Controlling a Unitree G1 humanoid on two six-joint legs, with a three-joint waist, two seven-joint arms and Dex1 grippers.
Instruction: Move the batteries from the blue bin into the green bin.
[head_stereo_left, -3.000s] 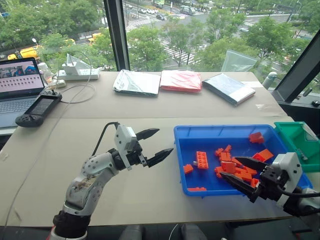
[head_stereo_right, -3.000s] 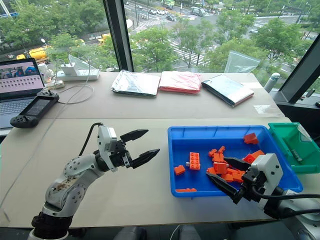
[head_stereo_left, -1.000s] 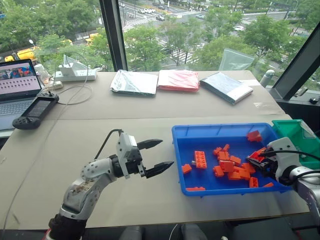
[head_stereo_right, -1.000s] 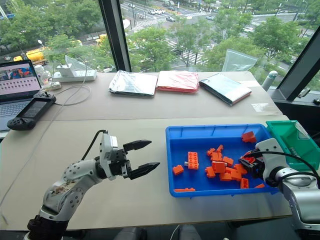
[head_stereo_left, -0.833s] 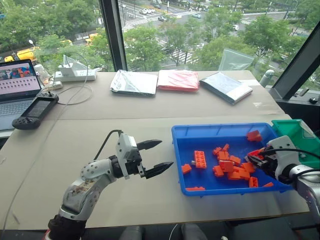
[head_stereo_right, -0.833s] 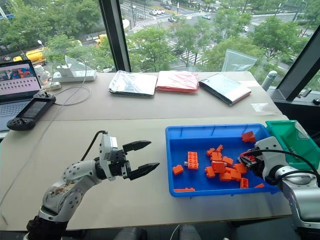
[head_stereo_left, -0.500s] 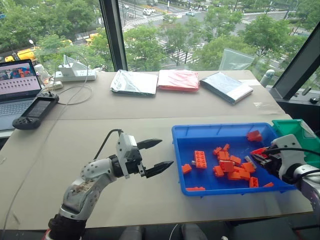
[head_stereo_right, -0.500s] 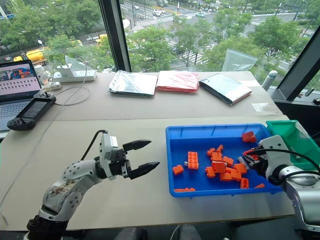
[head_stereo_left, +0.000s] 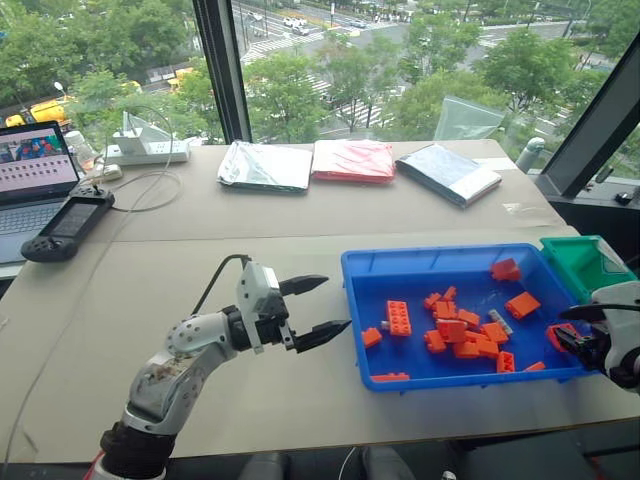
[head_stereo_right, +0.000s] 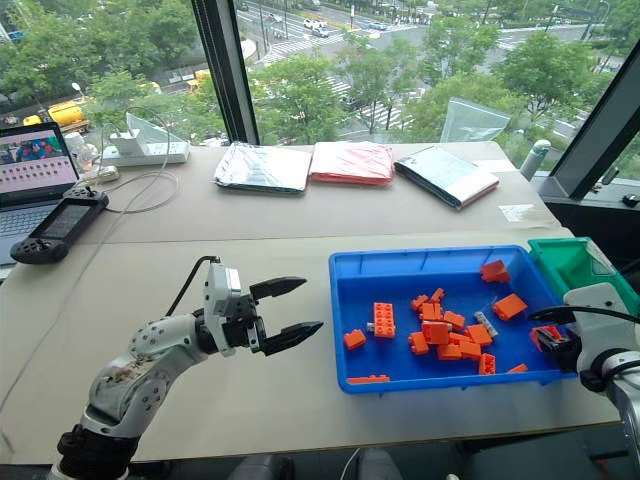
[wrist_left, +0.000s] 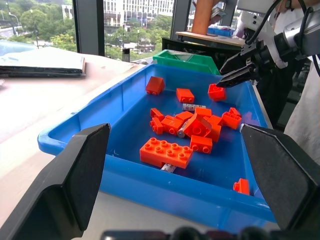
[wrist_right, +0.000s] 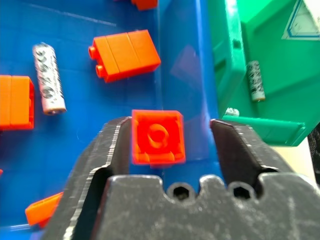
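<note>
Because the blue bin (head_stereo_left: 450, 270) is wide and full of orange bricks (head_stereo_left: 452, 330), the thing to move is hard to spot. The right gripper (wrist_right: 171, 125) hangs over the bin's right end. The smaller green bin (head_stereo_left: 575, 265) sits just past that end, a little ahead of the gripper and on its right. This gripper is open and holds nothing. A red brick (wrist_right: 157, 137) lies on the bin floor right under the gap between its fingers. The left gripper (head_stereo_left: 337, 302) is open and empty too. It hangs beside the bin's left end and points at it.

One battery (wrist_right: 48, 77) lies flat on the bin floor. It is ahead of the right gripper and off to its left, just beside some bricks. A second battery (wrist_right: 255, 80) lies in the green bin already.

I think the battery will feel light but hard, like a little metal stick. It is round and smooth, so it could roll away or slip out of the fingers. It will not bend or break. The best place to hold it looks like the middle, with one finger on each long side.

The battery's long way runs almost the same way the right gripper points, only tipped a little. So the fingers should close across it without much turning. I cannot tell which end is which. The bricks near it may get bumped.
</note>
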